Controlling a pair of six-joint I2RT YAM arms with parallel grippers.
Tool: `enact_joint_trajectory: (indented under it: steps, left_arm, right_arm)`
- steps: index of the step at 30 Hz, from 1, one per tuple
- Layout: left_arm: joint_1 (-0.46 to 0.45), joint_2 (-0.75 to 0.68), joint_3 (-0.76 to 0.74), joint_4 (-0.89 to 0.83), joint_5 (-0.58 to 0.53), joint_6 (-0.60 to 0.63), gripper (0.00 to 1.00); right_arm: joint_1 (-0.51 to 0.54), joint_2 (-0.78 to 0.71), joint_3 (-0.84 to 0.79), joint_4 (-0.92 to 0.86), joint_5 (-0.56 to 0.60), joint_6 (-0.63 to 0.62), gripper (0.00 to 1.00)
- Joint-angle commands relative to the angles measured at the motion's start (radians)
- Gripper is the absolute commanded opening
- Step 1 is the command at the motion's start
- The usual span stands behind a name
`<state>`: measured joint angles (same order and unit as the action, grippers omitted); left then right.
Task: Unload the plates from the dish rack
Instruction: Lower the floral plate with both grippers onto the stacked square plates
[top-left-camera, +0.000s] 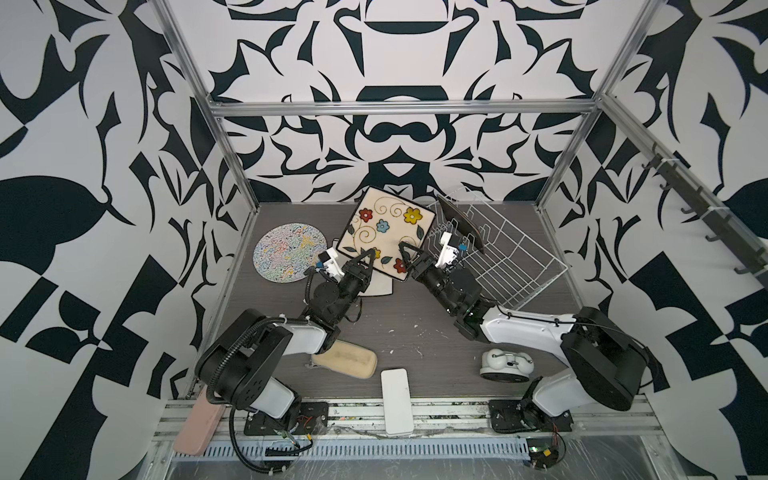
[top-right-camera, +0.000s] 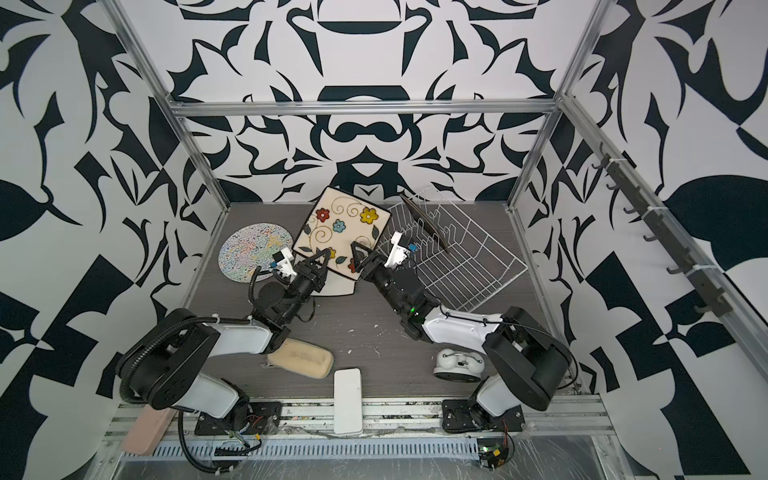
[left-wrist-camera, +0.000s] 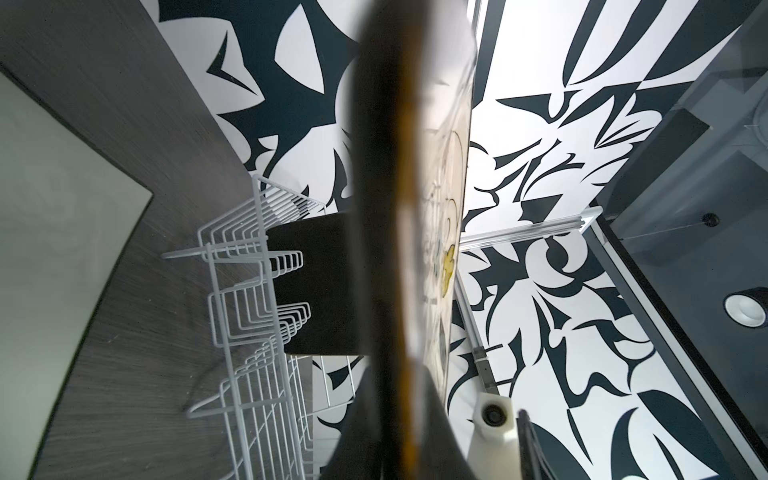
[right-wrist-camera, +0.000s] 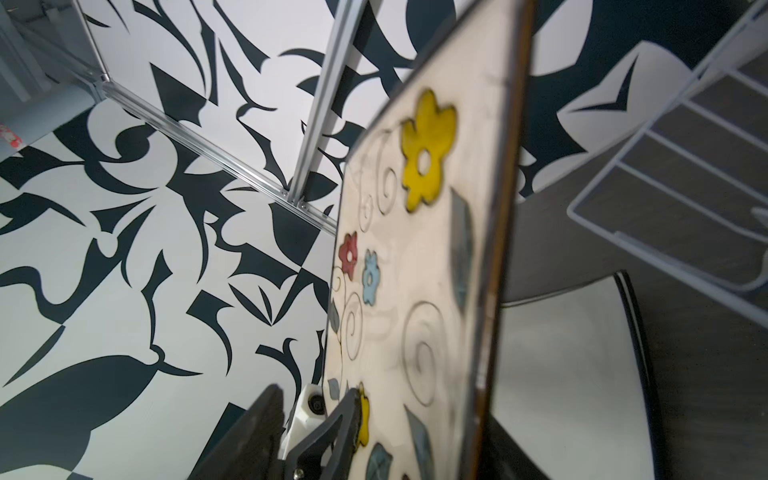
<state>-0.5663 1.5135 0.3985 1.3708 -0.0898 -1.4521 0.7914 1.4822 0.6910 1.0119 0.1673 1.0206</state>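
The square cream plate with flowers (top-left-camera: 384, 226) hangs tilted above the table, between both arms. My left gripper (top-left-camera: 365, 258) is shut on its lower edge; in the left wrist view the gripper (left-wrist-camera: 399, 399) pinches the plate's dark rim (left-wrist-camera: 386, 208). My right gripper (top-left-camera: 409, 257) stands open around the plate's near corner, and in the right wrist view its jaws (right-wrist-camera: 386, 419) are clear of the flowered face (right-wrist-camera: 415, 270). The round squiggle plate (top-left-camera: 289, 252) lies flat at the left. A pale glossy square plate (top-left-camera: 384, 286) lies under the held one. One dark square plate (top-left-camera: 461, 224) stands in the white wire dish rack (top-left-camera: 511, 257).
A beige sponge (top-left-camera: 345, 359) lies by the left arm. A white flat block (top-left-camera: 397, 401) sits on the front edge. A white and grey rounded object (top-left-camera: 505, 365) rests by the right arm's base. A pink block (top-left-camera: 195, 424) is at the front left.
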Motion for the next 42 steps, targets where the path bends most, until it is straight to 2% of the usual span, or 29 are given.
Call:
enact_joint_trajectory:
  steps: [1, 3, 11, 26, 38, 42]
  left_arm:
    - [0.016, -0.038, -0.01, 0.056, -0.041, 0.035, 0.0]
    - [0.019, -0.052, -0.022, 0.056, -0.05, 0.036, 0.0]
    - [0.044, -0.102, -0.072, 0.056, -0.067, 0.032, 0.0]
    - [0.083, -0.174, -0.165, 0.054, -0.129, 0.036, 0.0]
    - [0.086, -0.166, -0.197, 0.054, -0.168, 0.013, 0.0]
    - [0.086, -0.158, -0.199, 0.054, -0.174, 0.003, 0.0]
  right_arm:
    - [-0.007, -0.088, 0.043, 0.181, 0.0, -0.024, 0.76]
    - [-0.009, -0.095, 0.038, 0.174, 0.003, -0.024, 0.83]
    - [-0.015, -0.11, 0.021, 0.143, 0.016, -0.021, 0.98]
    - [-0.02, -0.141, 0.01, 0.059, 0.057, -0.033, 0.98]
    - [-0.02, -0.145, 0.01, 0.009, 0.051, -0.039, 0.98]
    - [-0.021, -0.154, 0.024, -0.065, 0.035, -0.047, 0.99]
